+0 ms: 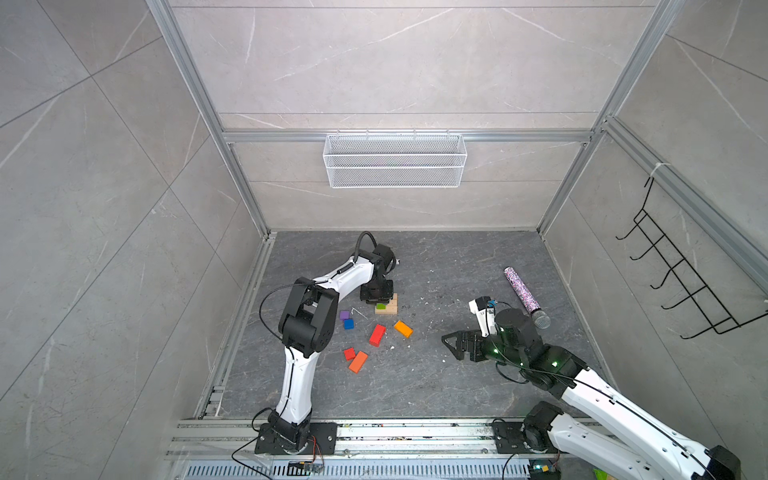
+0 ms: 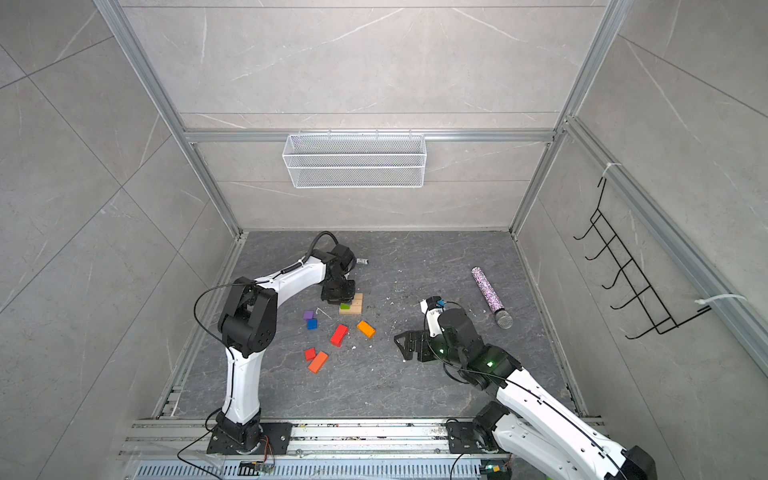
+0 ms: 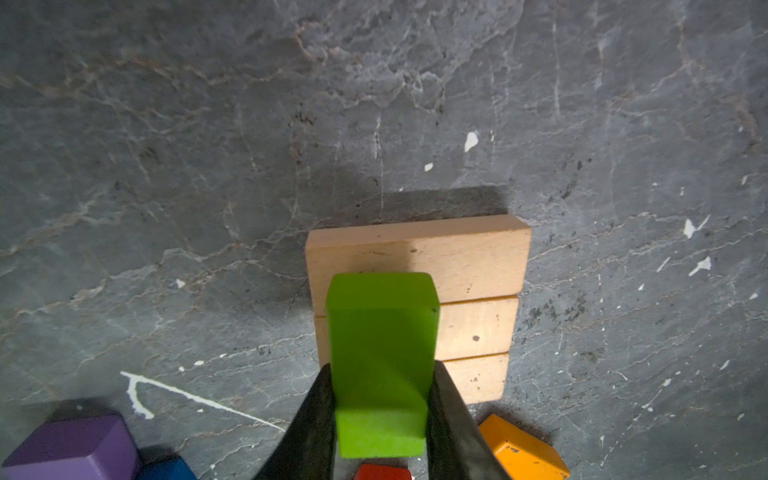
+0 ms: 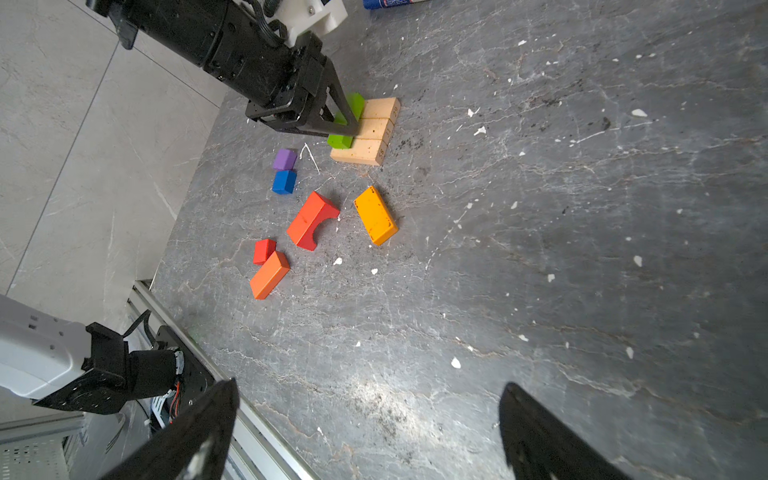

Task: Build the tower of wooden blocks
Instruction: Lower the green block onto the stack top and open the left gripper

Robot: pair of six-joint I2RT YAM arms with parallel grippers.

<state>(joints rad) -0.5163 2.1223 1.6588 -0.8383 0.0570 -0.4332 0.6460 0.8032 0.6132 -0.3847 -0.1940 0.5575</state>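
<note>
Three tan wood blocks (image 3: 478, 266) lie side by side on the dark floor as the tower's flat base (image 1: 392, 309). My left gripper (image 3: 382, 368) is shut on a green oblong (image 3: 382, 332), held crosswise over one end of that base (image 4: 376, 133); whether it touches the tan blocks I cannot tell. Loose blocks lie nearer the front: a purple cube (image 1: 344, 314), a blue cube (image 1: 348, 323), a red arched block (image 1: 377, 335), a yellow-orange oblong (image 1: 403, 328), a small red block (image 1: 349, 353) and an orange oblong (image 1: 358, 362). My right gripper (image 1: 451, 343) hangs open and empty to the right.
A glittery microphone (image 1: 525, 297) lies at the right rear. The end of a blue marker (image 4: 390, 3) shows behind the left arm. A white wire basket (image 1: 395, 160) hangs on the back wall, a black hook rack (image 1: 685, 282) on the right wall. Metal rails (image 1: 374, 432) run along the front.
</note>
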